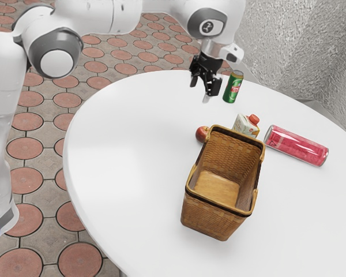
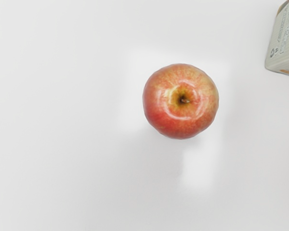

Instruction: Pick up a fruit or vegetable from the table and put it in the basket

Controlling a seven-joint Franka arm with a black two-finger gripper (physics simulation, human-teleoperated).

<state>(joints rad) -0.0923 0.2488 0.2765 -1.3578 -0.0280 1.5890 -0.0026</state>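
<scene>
High over the table's far part, my gripper (image 1: 200, 91) hangs open in the exterior view, its two black fingers apart with nothing between them. A red apple (image 1: 201, 134) rests on the white table, beyond the upper left corner of the brown wicker basket (image 1: 220, 220), whose rim partly overlaps it. The basket stands upright with a bare floor inside. From above, the wrist view shows the apple (image 2: 180, 101) stem up, below my hand and apart from the fingers.
Behind the basket stands a carton (image 1: 245, 124) with a red cap; its side (image 2: 285, 41) also appears in the wrist view. A green can (image 1: 232, 88) is upright near the table's (image 1: 121, 144) far edge. A large pink-red can (image 1: 297, 145) lies at the exterior view's right.
</scene>
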